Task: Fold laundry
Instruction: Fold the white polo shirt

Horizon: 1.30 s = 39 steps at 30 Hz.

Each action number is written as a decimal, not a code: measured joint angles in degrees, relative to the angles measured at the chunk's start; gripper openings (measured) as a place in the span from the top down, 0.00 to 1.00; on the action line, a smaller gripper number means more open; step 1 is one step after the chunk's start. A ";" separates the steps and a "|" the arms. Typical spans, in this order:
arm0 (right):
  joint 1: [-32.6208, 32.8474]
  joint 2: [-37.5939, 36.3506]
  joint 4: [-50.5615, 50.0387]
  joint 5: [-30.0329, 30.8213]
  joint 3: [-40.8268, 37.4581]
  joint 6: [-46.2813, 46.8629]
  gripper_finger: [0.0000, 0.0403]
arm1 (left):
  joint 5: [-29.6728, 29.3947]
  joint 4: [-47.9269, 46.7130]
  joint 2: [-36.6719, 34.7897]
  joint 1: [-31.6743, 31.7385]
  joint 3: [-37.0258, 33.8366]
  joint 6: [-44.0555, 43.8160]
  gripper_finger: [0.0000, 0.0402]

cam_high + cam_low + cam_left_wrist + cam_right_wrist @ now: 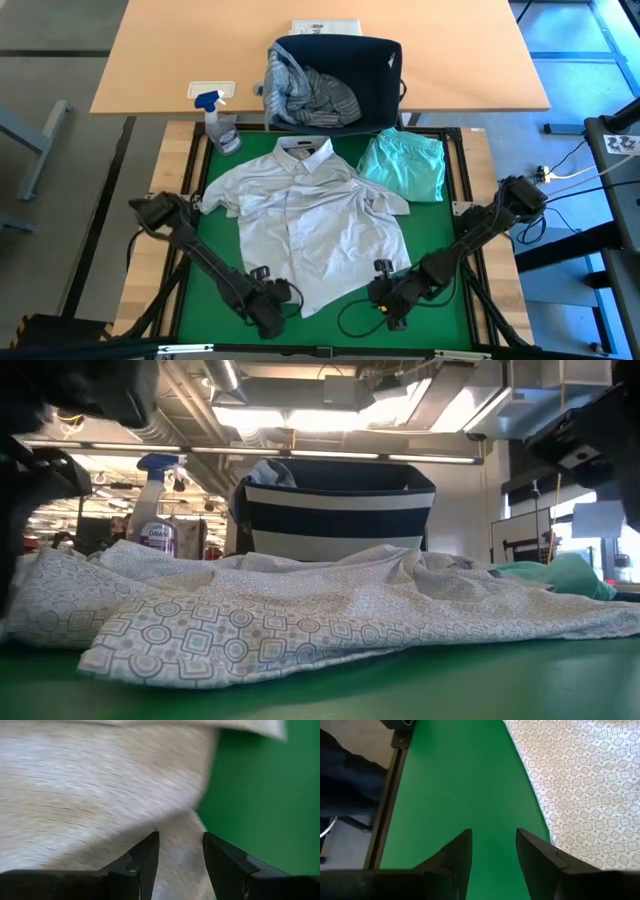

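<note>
A light grey patterned short-sleeved button-up shirt (310,220) lies spread flat, front up, on the green mat (440,230), collar toward the far edge. A mint-teal garment (405,165) lies folded on the mat at the far right. A grey-blue striped garment (310,95) sits bunched in the navy basket (375,70). My left gripper (180,837) is open, pointing down over the shirt's near left hem (175,865). My right gripper (493,831) is open over bare mat, just beside the shirt's near right hem (560,835).
A spray bottle (218,120) stands at the mat's far left corner. The basket stands on the wooden table (180,50) just beyond the mat. Black metal rails (145,270) frame the mat. Bare mat shows near the right edge and along the near edge.
</note>
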 joint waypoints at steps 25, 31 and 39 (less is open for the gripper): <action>-0.09 -0.02 -1.67 11.56 -3.67 -0.28 0.62 | 13.75 0.32 -17.13 2.77 0.09 11.77 0.99; -0.09 -0.02 -1.74 11.80 -3.67 -0.28 0.62 | 11.22 -1.69 -17.60 2.07 0.00 10.23 0.99; -0.09 0.20 -1.35 12.22 -3.65 -0.28 0.62 | 12.52 7.02 -11.97 1.27 0.03 7.15 0.82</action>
